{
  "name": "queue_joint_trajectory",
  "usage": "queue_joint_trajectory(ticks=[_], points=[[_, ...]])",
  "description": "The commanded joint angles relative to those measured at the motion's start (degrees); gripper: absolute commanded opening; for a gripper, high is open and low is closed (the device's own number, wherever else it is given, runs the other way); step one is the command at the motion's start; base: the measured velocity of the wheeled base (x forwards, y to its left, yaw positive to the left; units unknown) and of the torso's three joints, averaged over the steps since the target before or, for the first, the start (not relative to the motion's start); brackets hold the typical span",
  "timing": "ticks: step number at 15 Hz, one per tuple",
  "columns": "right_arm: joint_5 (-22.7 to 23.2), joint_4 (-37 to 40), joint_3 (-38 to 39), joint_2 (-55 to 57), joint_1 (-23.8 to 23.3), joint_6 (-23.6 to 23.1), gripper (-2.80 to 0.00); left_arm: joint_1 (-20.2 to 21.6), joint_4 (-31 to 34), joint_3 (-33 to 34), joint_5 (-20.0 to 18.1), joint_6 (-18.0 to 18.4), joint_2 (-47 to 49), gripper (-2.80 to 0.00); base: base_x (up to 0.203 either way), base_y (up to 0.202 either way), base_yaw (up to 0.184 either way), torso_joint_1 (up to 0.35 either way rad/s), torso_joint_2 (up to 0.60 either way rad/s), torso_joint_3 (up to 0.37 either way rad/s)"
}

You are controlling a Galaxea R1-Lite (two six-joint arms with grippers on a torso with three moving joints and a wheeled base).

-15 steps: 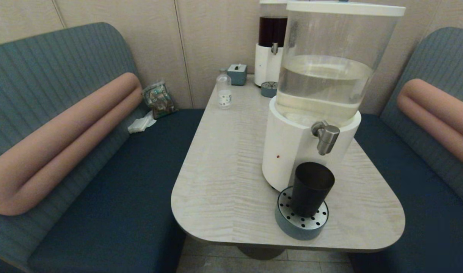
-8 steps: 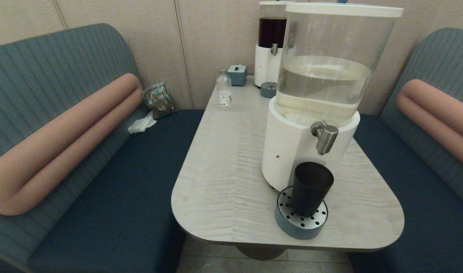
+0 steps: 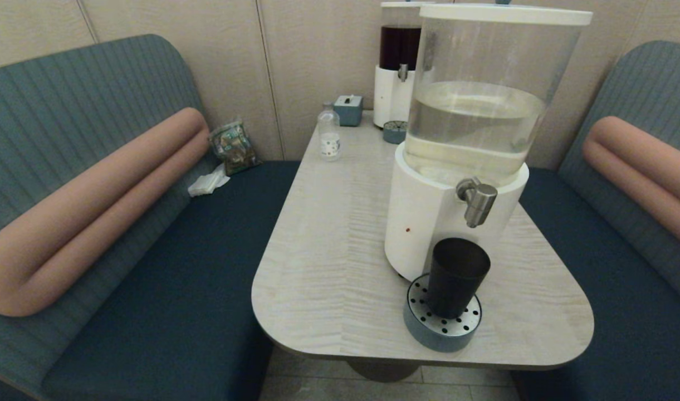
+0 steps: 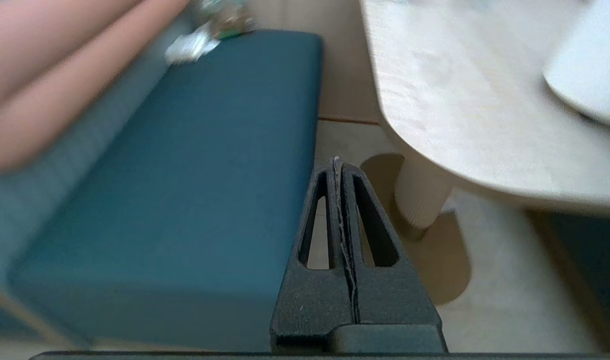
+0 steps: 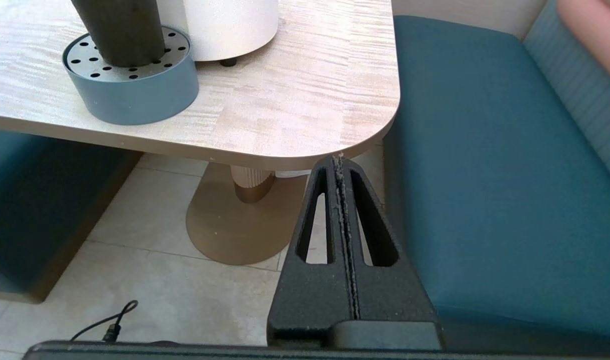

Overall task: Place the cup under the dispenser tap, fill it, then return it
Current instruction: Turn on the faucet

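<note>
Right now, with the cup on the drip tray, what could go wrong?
1. The cup stands on the drip tray near the table edge; a clumsy grasp could knock it off.
2. The tap hangs just above the cup's rim, so lifting straight up may hit it.
3. Both the left gripper and the right gripper sit shut below table height; either must open before approaching.
</note>
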Motion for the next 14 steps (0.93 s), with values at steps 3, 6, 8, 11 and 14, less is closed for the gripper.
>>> queue_joint_trajectory(ticks=[3, 6, 8, 11, 14], points=[[0.11, 0.0, 0.09, -0.04, 0.02, -1.01, -2.8, 0.03, 3.8, -0.15, -0.38, 6.81, 0.08, -2.8, 0.0, 0.0, 0.0, 0.0, 0.0, 0.0], [0.2, 0.18, 0.09, -0.04, 0.02, -1.1, -2.8, 0.03, 4.66, -0.46, -1.42, 6.67, 0.04, -2.8, 0.0, 0.0, 0.0, 0.0, 0.0, 0.0], [0.29, 0.0, 0.09, -0.04, 0.02, -1.28, -2.8, -0.01, 3.01, -0.01, -0.98, 6.48, 0.04, -2.8, 0.0, 0.0, 0.0, 0.0, 0.0, 0.0], [0.11, 0.0, 0.09, -0.04, 0.02, -1.03, -2.8, 0.03, 2.62, 0.2, -0.96, 6.37, 0.04, -2.8, 0.0, 0.0, 0.0, 0.0, 0.0, 0.0], [-0.06, -0.11, 0.09, -0.04, 0.02, -0.35, -2.8, 0.03, 2.62, 0.2, -0.96, 6.37, 0.04, -2.8, 0.0, 0.0, 0.0, 0.0, 0.0, 0.0]])
